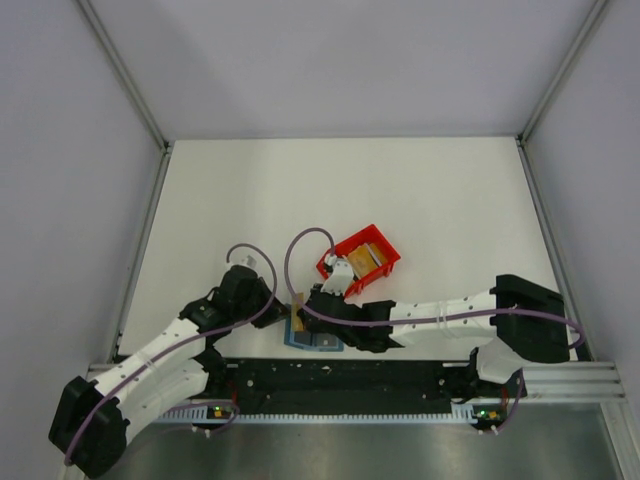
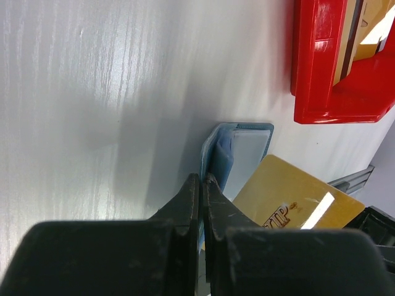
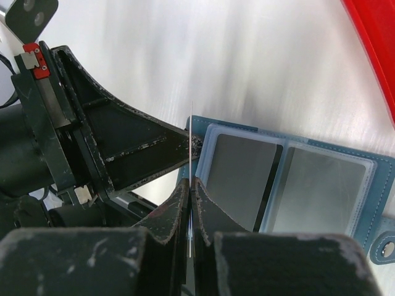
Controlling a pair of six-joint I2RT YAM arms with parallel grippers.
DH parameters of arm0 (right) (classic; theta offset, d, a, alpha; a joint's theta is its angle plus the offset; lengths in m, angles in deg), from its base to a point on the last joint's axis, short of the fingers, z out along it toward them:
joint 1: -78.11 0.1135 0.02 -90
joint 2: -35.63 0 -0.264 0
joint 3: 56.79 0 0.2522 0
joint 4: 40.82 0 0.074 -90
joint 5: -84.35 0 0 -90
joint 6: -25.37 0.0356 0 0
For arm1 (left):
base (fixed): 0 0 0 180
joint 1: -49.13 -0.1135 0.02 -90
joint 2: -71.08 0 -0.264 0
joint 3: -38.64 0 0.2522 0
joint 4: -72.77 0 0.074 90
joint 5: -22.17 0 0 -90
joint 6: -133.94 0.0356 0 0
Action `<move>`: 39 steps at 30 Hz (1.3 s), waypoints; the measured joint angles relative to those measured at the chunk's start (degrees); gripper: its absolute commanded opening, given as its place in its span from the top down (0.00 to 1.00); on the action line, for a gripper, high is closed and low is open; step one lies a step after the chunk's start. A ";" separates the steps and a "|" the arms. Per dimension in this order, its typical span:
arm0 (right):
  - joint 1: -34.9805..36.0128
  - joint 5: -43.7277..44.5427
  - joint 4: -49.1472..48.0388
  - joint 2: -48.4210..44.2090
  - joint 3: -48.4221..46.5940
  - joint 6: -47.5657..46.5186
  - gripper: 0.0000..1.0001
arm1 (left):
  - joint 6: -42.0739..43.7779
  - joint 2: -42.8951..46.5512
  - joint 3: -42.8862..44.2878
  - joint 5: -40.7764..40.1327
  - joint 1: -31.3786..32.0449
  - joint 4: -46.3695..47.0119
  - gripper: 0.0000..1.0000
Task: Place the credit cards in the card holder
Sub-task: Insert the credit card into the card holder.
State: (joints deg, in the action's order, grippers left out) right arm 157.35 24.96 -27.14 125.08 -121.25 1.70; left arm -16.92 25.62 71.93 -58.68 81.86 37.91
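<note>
right claw [image 3: 190, 185] clamped tight on gold card [image 2: 290, 197], card edge-on at holder [image 3: 290, 179] rim | left claw [image 2: 202, 180] closed, pinching holder's flap | holder: teal, stitched, shiny grey pockets, open flat on white table [image 1: 400, 190] | card: glossy, reads "VIP" | red plastic bin [image 2: 315, 61] near, cards [image 2: 364, 24] inside

Ahead and to the left of the left gripper [image 2: 202, 179] the table [image 2: 92, 92] lies open. To its right the gold card [image 2: 290, 191] and, farther on, the red bin [image 2: 321, 92] crowd the way. The card holder [image 2: 247, 145] lies just past its tips. The right gripper [image 3: 191, 184] meets it almost tip to tip, each barring the other.
</note>
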 measured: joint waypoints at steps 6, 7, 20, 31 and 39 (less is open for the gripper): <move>0.04 0.57 -0.09 0.00 0.00 0.28 1.00 | -0.28 0.00 -0.55 -0.04 0.00 0.02 1.00; 0.09 0.74 -0.13 0.00 0.00 0.28 1.00 | -0.31 0.00 -0.59 -0.04 0.00 0.02 1.00; 0.39 2.43 0.15 0.00 0.00 0.28 1.00 | -0.35 0.00 -0.59 -0.04 0.00 0.02 1.00; 0.52 2.51 2.01 1.09 -0.02 0.33 1.00 | -0.35 0.00 -0.59 -0.07 0.00 0.00 1.00; 0.52 2.03 -0.68 1.27 0.00 -0.72 1.00 | -0.35 0.00 -0.59 -0.07 0.00 0.02 1.00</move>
State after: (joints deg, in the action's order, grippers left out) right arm 157.88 26.99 -27.82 126.35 -121.25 0.98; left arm -17.27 25.62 71.34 -58.75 81.86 37.93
